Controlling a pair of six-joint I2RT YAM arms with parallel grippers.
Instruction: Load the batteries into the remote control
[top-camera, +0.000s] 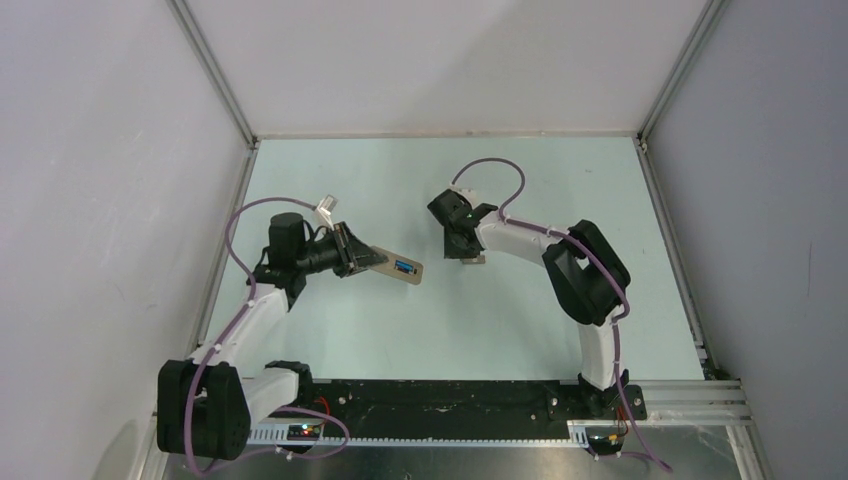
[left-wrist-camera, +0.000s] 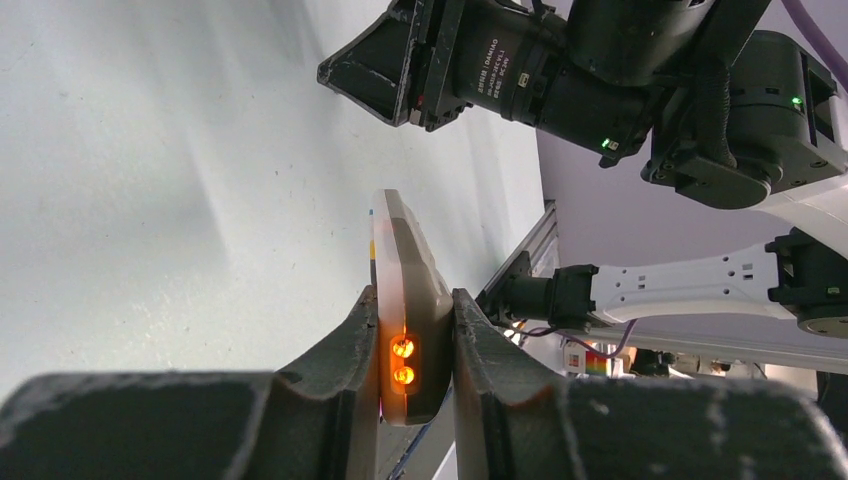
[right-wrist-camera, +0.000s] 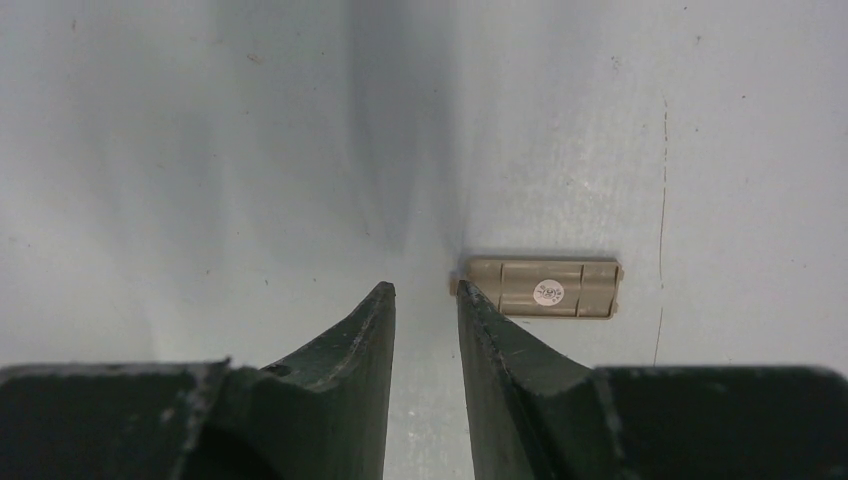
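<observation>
Pinching the remote control (left-wrist-camera: 405, 250) by one end, the left gripper (left-wrist-camera: 414, 298) has its jaws pressed against the handset's two broad faces, and two orange dots glow on the edge between the fingers. From overhead, the remote (top-camera: 392, 262) juts out of that gripper toward 4 o'clock, held above the table (top-camera: 330, 330), with a blue battery (top-camera: 403, 266) showing in its tan back. At the remote's 3 o'clock, apart from it, the right gripper (right-wrist-camera: 425, 290) points down at the table, jaws narrowly spread with nothing between them. A tan cover plate (right-wrist-camera: 545, 290) lies flat at 3 o'clock of the fingertips, just beside one finger.
</observation>
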